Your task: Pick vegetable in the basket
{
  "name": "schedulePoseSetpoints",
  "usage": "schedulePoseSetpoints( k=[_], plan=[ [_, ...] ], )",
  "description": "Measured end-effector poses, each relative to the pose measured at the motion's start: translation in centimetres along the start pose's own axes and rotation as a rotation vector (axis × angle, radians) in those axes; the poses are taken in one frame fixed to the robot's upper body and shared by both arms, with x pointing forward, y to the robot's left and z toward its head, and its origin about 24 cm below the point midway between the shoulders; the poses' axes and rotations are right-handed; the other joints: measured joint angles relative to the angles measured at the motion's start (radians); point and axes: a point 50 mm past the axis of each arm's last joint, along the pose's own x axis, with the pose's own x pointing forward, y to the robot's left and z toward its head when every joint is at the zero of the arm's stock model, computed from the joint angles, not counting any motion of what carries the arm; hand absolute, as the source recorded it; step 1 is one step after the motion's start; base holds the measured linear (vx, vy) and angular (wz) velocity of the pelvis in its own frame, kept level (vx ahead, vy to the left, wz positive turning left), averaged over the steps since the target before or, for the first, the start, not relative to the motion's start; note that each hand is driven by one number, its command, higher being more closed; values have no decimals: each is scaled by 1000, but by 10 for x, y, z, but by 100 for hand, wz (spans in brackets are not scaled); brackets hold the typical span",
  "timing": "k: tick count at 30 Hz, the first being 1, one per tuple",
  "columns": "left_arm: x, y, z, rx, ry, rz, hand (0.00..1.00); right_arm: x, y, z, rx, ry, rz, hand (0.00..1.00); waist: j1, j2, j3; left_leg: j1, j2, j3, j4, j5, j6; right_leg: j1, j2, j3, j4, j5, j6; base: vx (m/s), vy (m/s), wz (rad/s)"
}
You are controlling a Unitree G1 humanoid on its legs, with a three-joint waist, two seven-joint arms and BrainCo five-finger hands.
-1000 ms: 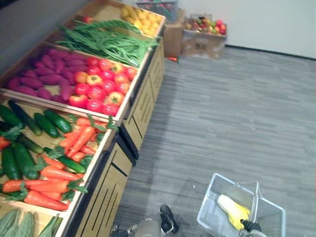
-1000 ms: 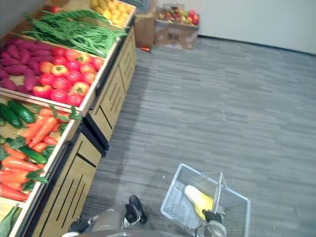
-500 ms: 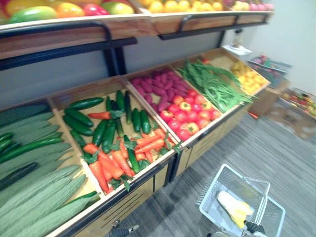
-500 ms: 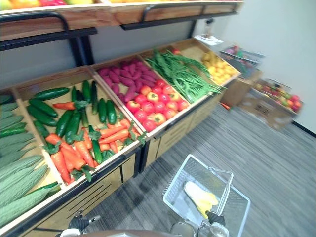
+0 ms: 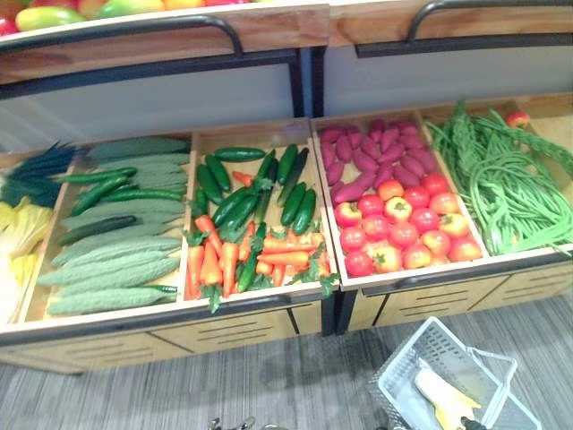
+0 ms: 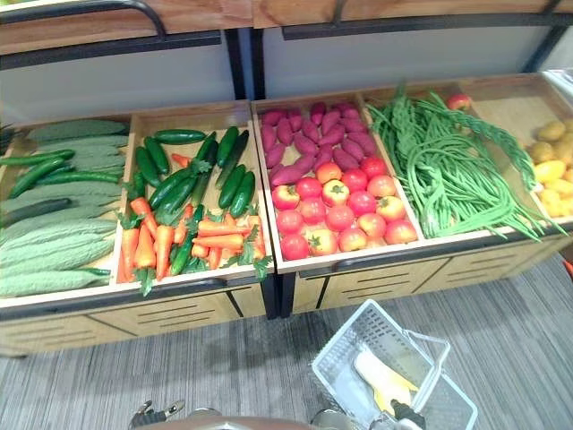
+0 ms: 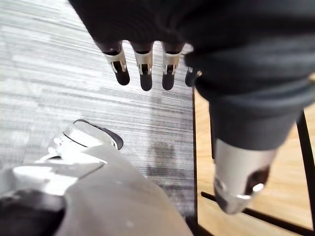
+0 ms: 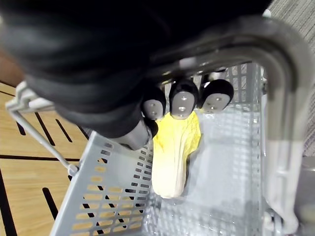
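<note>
Basket's on your right hand, left one's free

Your right hand [image 8: 181,101] has its fingers hooked round the grey handle [image 8: 278,73] of the mesh basket [image 6: 347,356], which sits low in front of the produce shelf [image 6: 206,313]. A pale yellow cabbage [image 8: 173,155] lies on the basket's bottom. Your left hand [image 7: 144,61] dangles over the grey floor [image 7: 49,59] right by the shelf's wooden front, fingers loose, nothing in them. Up on the shelf, carrots [image 6: 166,242] and cucumbers [image 6: 179,175] share one bin, just left of the tomatoes [image 6: 336,210] and purple sweet potatoes [image 6: 304,139], with green beans [image 6: 448,175] further right.
</note>
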Motion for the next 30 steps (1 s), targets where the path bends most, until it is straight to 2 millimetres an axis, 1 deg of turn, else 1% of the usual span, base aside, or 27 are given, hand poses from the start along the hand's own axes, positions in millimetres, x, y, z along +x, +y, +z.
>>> schedulePoseSetpoints(
  k=[1,2,3,5,6,7,8,10,12,13,14,15,16,19,21,22,24,25,27,28,29,30],
  plan=[
    [0,0,-1,-13,7,3,0,1,-5,1,21,6,-17,100,-3,0,0,12,0,117,-38,31,-1,11,-2,-22,-13,0,0,37,-132,74],
    [0,0,-1,-15,8,4,0,1,-6,0,36,8,-23,100,-4,0,0,20,-2,165,-58,44,1,14,-2,-31,-19,0,0,-4,-14,66],
    [0,1,-2,-22,12,10,0,1,-6,-3,65,25,-27,100,-7,0,0,25,-14,238,-110,66,7,14,-1,-50,-39,7,4,-22,32,45],
    [0,2,-3,-24,16,13,0,0,-4,-6,72,39,-25,100,-5,1,-1,25,-17,239,-133,68,7,15,4,-54,-58,19,9,-43,66,21],
    [-1,3,-5,-23,21,19,0,0,1,-7,52,44,-8,100,-4,2,-2,23,-22,242,-150,69,6,20,15,-47,-103,56,13,-41,68,-5],
    [-1,4,-5,-24,21,21,0,-1,2,-7,44,43,-4,100,-4,4,-3,22,-24,244,-151,70,7,20,16,-45,-111,62,14,-84,90,-16],
    [0,5,-3,-24,16,25,0,-1,5,-6,24,39,9,100,-5,2,-2,17,-33,255,-154,72,11,20,17,-39,-135,83,18,-52,39,-11],
    [1,5,3,-26,-4,39,0,-1,3,-8,3,39,4,100,-7,-3,1,14,-50,254,-167,79,19,22,9,-39,-158,101,24,-67,78,2],
    [3,6,20,-29,-64,60,0,-1,1,-8,0,35,-4,100,-19,-7,1,12,-66,234,-183,91,29,27,-3,-52,-167,106,32,-43,83,25],
    [4,8,35,-32,-130,76,0,-2,-1,-11,-4,41,-8,100,-25,-9,2,16,-73,229,-192,96,30,36,-8,-61,-169,107,32,-11,52,28],
    [1,12,54,-27,-222,104,0,-2,-3,-14,-16,46,-14,100,-23,-13,1,17,-77,225,-194,97,31,39,-11,-65,-169,107,33,-10,56,21],
    [-1,15,63,-13,-273,125,0,-3,-4,-14,-28,41,-14,100,-22,-14,1,17,-78,222,-195,98,32,40,-12,-67,-169,107,33,6,24,11],
    [-7,20,83,19,-382,178,0,-3,-4,-14,-44,26,-12,100,-23,-14,1,15,-81,210,-197,100,33,40,-14,-71,-168,108,34,13,16,10],
    [-27,32,126,54,-633,313,0,-5,-6,-15,-71,0,-15,100,-25,-13,1,16,-86,207,-198,99,34,44,-18,-76,-168,109,36,12,10,5],
    [-39,40,147,59,-754,407,0,-5,-6,-14,-80,-14,-11,100,-25,-13,1,15,-86,206,-198,99,34,44,-19,-77,-169,109,36,16,6,1],
    [-42,43,152,56,-783,427,0,-5,-5,-13,-86,-21,-7,100,-25,-13,1,15,-86,206,-198,99,34,44,-19,-77,-169,109,36,0,0,0],
    [-58,52,176,50,-914,534,0,-4,-3,-9,-107,-42,2,100,-25,-14,0,15,-86,206,-198,99,35,44,-18,-76,-172,109,36,0,0,0],
    [-63,54,182,44,-946,560,0,-4,-3,-9,-110,-44,4,100,-23,-15,0,14,-86,206,-198,98,35,44,-17,-76,-173,109,36,0,0,0],
    [-80,65,202,19,-1060,663,0,-5,1,-7,-130,-54,18,100,-24,-17,-2,14,-86,206,-198,98,35,45,-16,-76,-176,110,36,0,0,0],
    [-84,67,205,13,-1084,690,0,-5,1,-7,-131,-56,19,100,-24,-17,-2,14,-86,207,-198,98,35,45,-16,-76,-177,110,36,0,0,0],
    [-94,70,213,-14,-1136,735,0,-5,2,-7,-134,-57,21,100,-23,-18,-3,14,-87,207,-198,98,36,45,-15,-74,-178,111,34,0,0,0],
    [-99,71,217,-29,-1163,749,0,-5,2,-7,-136,-57,21,100,-23,-18,-3,14,-87,207,-198,98,36,45,-15,-73,-179,111,34,0,0,0]
  ],
)
